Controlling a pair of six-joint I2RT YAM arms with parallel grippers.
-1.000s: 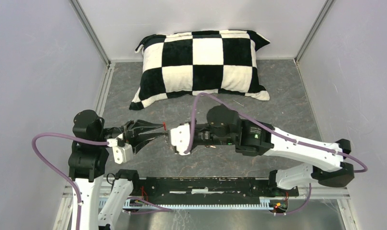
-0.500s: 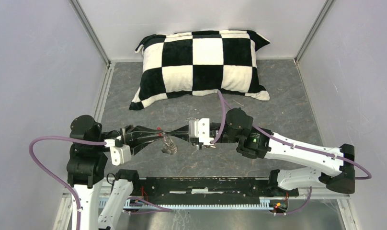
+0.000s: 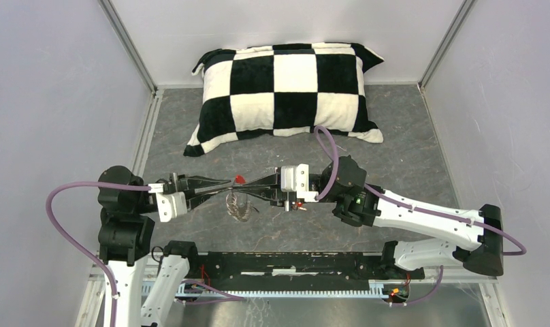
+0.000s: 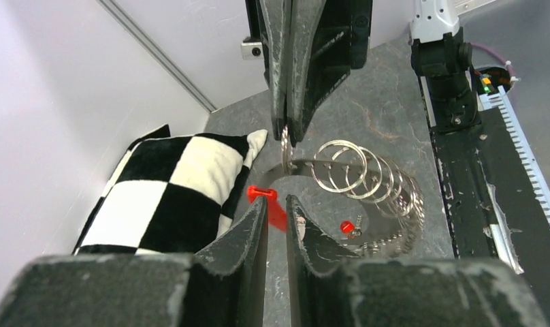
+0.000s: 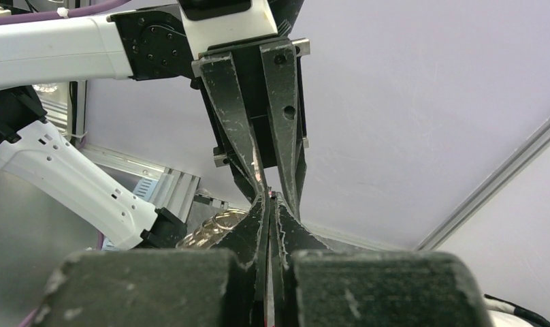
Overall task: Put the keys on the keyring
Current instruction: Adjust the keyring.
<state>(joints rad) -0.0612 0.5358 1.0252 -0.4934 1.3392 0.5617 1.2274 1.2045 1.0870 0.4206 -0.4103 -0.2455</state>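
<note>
Layout, top view: clock positions read from the point where the two grippers meet.

The table (image 3: 408, 163) carries the pillow (image 3: 286, 88) at 12 o'clock, near the far wall. The left gripper (image 3: 226, 184) reaches in from 9 o'clock and the right gripper (image 3: 249, 189) from 3 o'clock, their tips close together over mid-table. The keyring (image 3: 238, 208) sits just beside that point at 6 o'clock, with one end at the right gripper's tips; a red piece is between the left gripper's fingers. In the left wrist view, a small key (image 4: 346, 225) lies at 4 o'clock of the left tips, inside the keyring's curve. The mounting rail (image 3: 293, 262) runs along the near edge at 6 o'clock.
</note>
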